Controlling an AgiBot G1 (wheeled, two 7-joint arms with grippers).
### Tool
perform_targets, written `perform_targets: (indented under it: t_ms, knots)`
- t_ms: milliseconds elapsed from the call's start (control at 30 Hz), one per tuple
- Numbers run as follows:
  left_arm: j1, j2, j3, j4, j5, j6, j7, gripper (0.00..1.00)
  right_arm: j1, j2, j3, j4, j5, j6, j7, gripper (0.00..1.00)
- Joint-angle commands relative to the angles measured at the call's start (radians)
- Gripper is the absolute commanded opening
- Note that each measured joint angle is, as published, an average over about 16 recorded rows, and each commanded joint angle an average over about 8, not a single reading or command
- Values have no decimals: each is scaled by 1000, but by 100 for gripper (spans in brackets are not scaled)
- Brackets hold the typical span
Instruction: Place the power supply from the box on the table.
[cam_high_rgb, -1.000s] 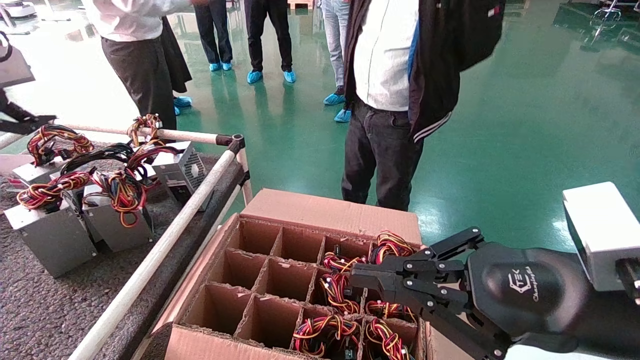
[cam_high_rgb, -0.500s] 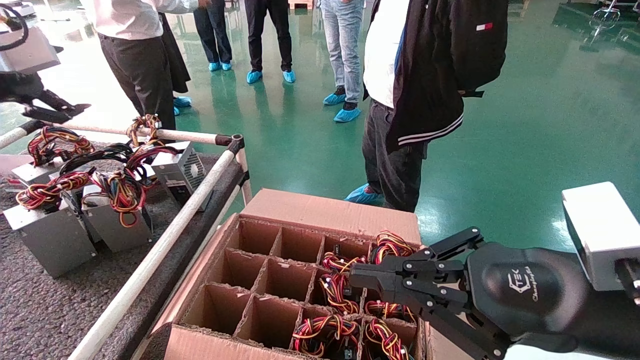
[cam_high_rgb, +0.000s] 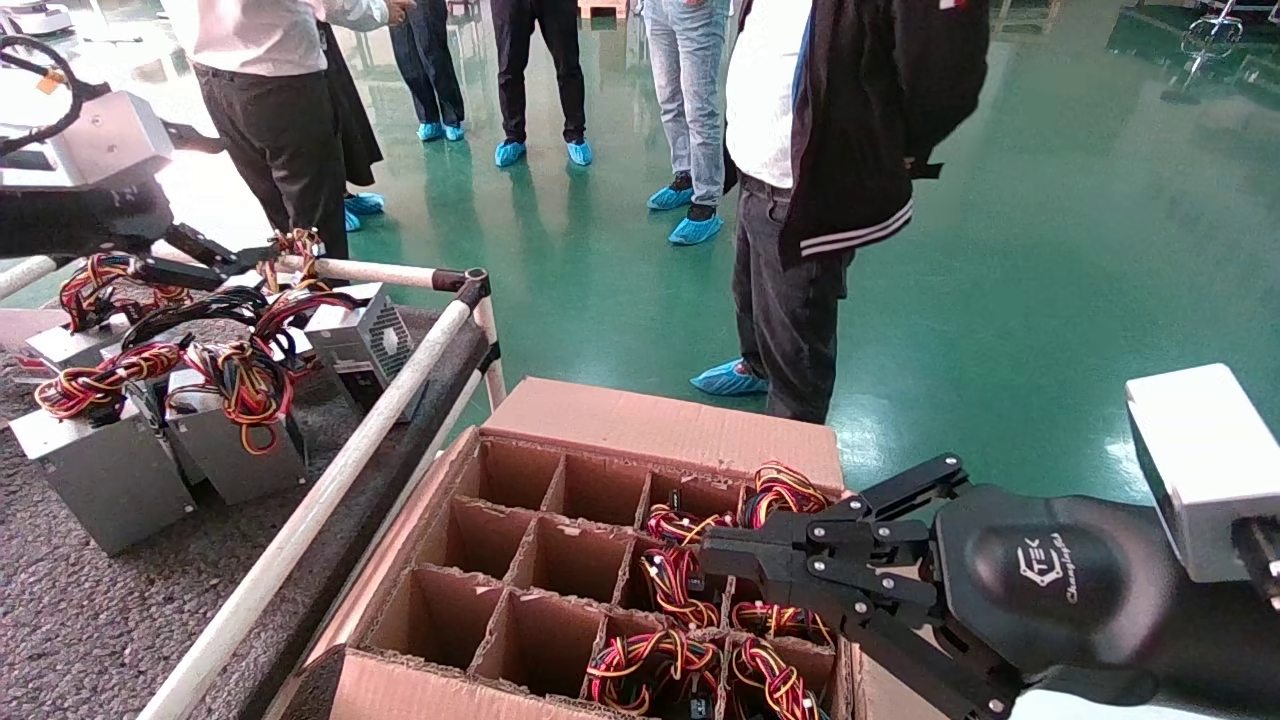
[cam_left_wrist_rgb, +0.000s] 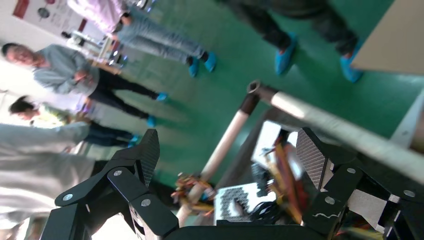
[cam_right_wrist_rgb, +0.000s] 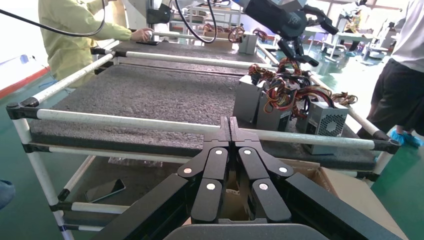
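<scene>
Left gripper moved rightward over worktop units; wrist view shows fingers wide, empty. Right gripper over box; wrist view: fingers pressed together.

The right end effector hides part of the box's right-hand cells.

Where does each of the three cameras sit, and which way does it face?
Head view: high on the robot, looking down at the box and table; both arms show.
Left wrist view: on the left arm, facing the power supplies between the open left tool.
Right wrist view: behind the shut right tool, facing across the table.
Shared: right wrist and head views both show the left tool.
</scene>
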Motion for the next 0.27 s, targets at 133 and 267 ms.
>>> perform_targets:
  t_ms: [133, 267]
  knots:
    - [18, -16, -1, -26, -40, 50, -7, 100, 0, 0, 0, 0, 0, 0, 0, 0]
    - [27, -25, 1, -39, -61, 74, -13, 100, 0, 0, 0, 0, 0, 0, 0, 4]
